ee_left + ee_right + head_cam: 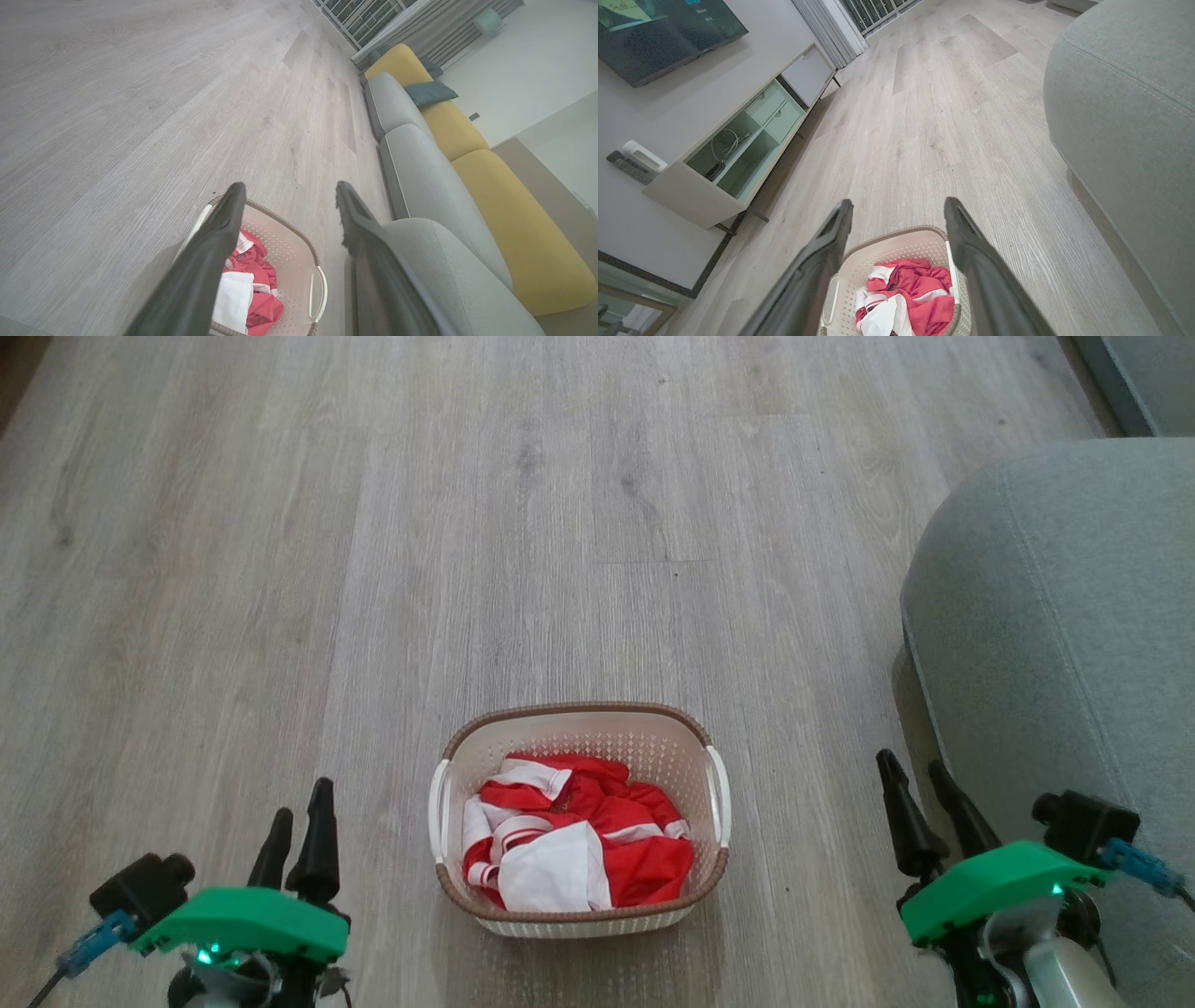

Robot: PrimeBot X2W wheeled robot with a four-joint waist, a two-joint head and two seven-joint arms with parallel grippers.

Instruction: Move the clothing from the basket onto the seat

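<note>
Red-and-white clothing (579, 845), cream basket (579, 737) rimmed brown, grey-green seat (1064, 616)

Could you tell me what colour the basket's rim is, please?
The basket has a brown rim, clearest in the head view.

The pale grey plank floor (373, 569) shows matt wood grain. The cream oval basket (653, 747) is perforated plastic, its red-and-white garments (607, 803) soft cloth; the grey-green seat (1074, 616) at right is matt stitched fabric.

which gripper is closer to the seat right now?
Right. The right gripper is just beside the seat; the left gripper is across the basket from it.
</note>
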